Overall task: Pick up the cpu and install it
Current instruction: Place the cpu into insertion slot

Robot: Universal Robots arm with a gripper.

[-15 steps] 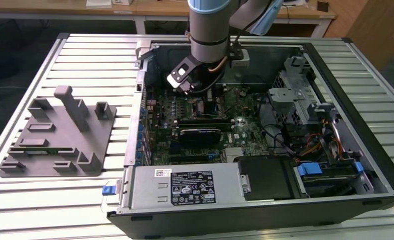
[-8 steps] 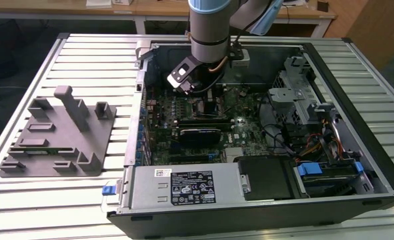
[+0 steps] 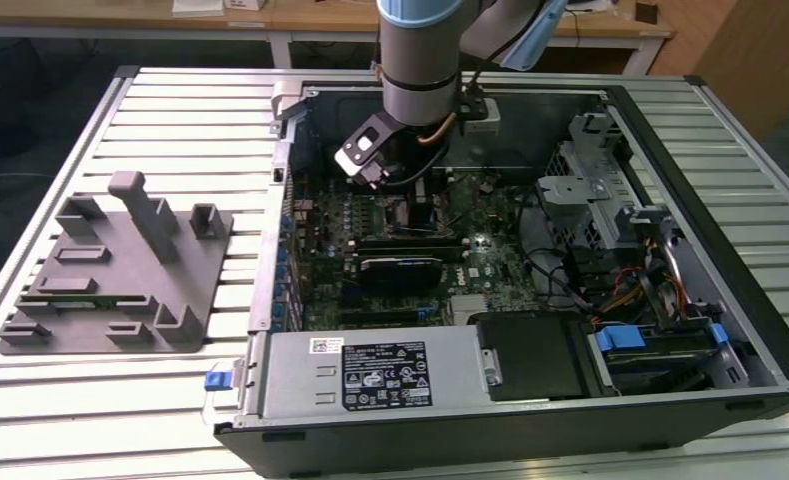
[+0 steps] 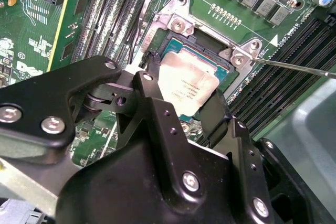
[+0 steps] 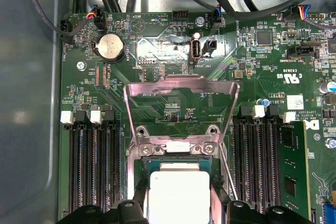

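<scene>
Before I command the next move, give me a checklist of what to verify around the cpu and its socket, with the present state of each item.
1. Plate flipped up off the socket: ok.
2. Lever swung out from the socket, unlatched: ok.
3. Claw shut on two opposite edges of the cpu: ok.
4. Cpu lined up within the socket opening in both wrist views: ok.
5. Cpu lying flat and fully down in the socket: cannot tell.
6. Cpu corner mark matched to the socket's: cannot tell.
</scene>
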